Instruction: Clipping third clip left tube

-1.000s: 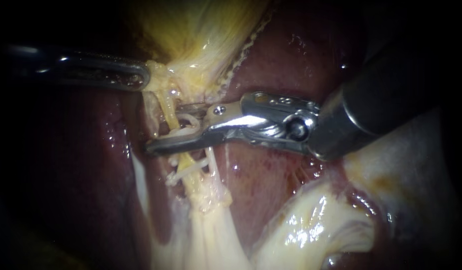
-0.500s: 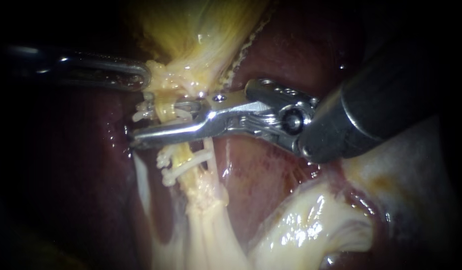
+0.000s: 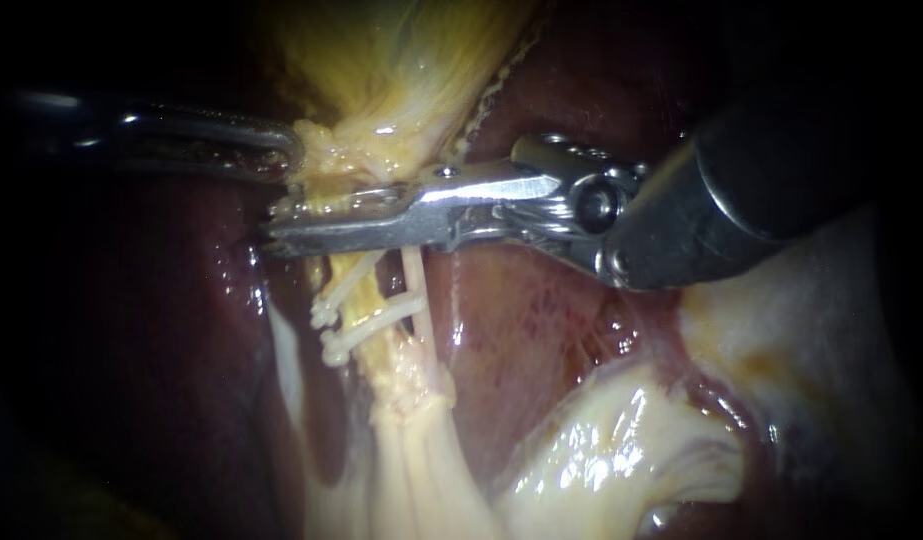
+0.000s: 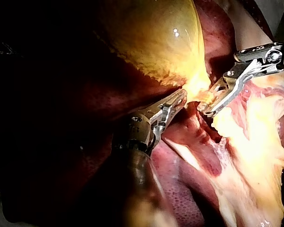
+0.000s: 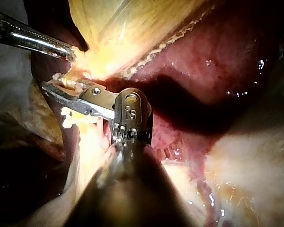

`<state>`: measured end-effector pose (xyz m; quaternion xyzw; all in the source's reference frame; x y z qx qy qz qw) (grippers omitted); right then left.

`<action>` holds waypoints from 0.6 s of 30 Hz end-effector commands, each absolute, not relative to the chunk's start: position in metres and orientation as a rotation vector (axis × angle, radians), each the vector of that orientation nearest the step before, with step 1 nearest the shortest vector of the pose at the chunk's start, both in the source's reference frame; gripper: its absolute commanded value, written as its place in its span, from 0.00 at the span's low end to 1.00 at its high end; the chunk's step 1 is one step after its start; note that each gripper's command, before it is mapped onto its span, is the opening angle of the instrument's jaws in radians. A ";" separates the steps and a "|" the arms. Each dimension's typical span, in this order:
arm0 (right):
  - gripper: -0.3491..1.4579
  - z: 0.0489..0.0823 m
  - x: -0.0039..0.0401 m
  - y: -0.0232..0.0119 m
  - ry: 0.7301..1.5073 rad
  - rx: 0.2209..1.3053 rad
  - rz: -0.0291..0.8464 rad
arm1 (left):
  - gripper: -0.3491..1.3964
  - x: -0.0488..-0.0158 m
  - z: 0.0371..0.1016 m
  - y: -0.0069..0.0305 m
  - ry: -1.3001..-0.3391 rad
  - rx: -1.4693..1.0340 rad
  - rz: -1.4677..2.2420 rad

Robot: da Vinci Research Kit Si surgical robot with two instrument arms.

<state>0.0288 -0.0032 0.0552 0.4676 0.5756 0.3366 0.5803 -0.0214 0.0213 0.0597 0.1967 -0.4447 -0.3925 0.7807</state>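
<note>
A pale yellow tube [image 3: 359, 298] runs down from the gallbladder [image 3: 401, 70]. Two white clips [image 3: 331, 330] sit across it, one just under the other. Above them, my right instrument [image 3: 276, 228] reaches in from the right, its jaws pressed together across the tube with a white clip [image 3: 366, 197] between them. In the right wrist view that clip [image 5: 68, 84] shows near the jaw tips [image 5: 49, 88]. My left instrument [image 3: 289, 155] holds the yellow tissue at the gallbladder's neck, jaws shut on it; the left wrist view shows the same hold [image 4: 179, 99].
Dark red liver [image 3: 541, 320] lies behind and right of the tube. Pale glistening tissue [image 3: 621, 450] bulges at lower right. A thin pale strand [image 3: 413, 280] runs beside the tube. The right instrument's dark shaft [image 3: 781, 170] fills the upper right.
My right instrument has slid up the tube toward the gallbladder, away from the two lower clips, and its jaws have closed across the tube. The left instrument has held still.
</note>
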 end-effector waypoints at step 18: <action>0.00 0.0559 0.0282 -0.0036 1.330 1.106 0.795 | 0.00 -0.0214 0.0596 0.0213 -0.960 0.425 -0.849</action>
